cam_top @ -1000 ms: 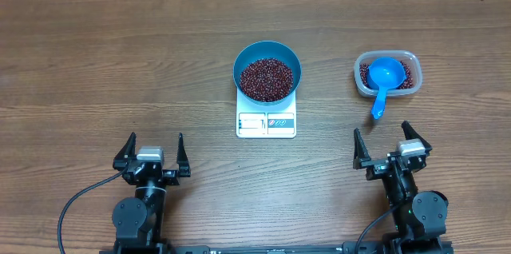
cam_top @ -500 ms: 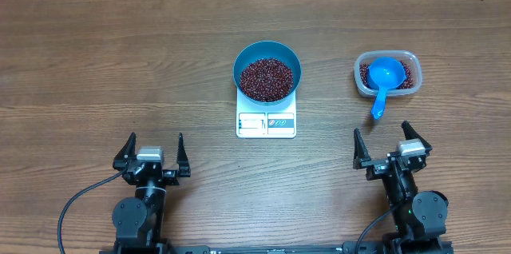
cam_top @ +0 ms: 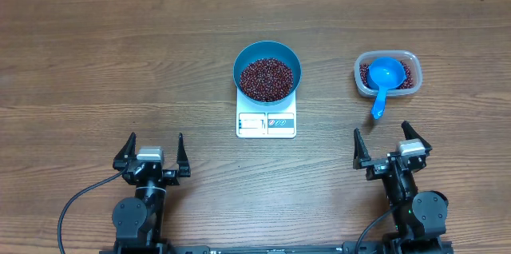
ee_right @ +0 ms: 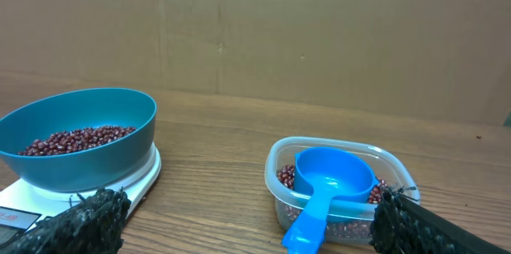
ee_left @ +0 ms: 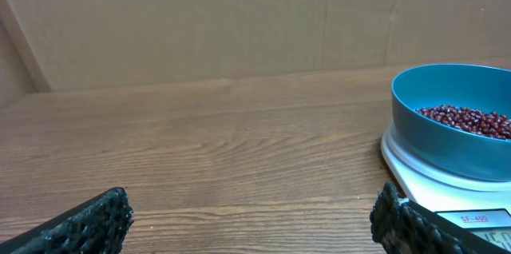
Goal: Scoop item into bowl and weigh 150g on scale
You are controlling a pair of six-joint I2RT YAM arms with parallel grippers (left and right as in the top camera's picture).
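Beans (cam_top: 266,78) fill the bowl (cam_top: 267,49) on the scale (cam_top: 266,124), the left gripper (cam_top: 152,152) and right gripper (cam_top: 391,144) wide and empty well in front of it; any heaped load from the scoop (cam_top: 382,78) risks overshooting the weight.

Scale (cam_top: 266,123) display unreadable, rear hidden under bowl (cam_top: 267,49); scoop (cam_top: 384,73) covers part of tub (cam_top: 357,70) beans (cam_top: 408,77).

Blue scoop (cam_top: 383,73) in clear tub (cam_top: 416,74) w/ handle over rim.

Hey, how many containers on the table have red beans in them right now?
2: the round deep blue bowl on the white square scale, and the clear plastic tub at right, holding a blue scoop.
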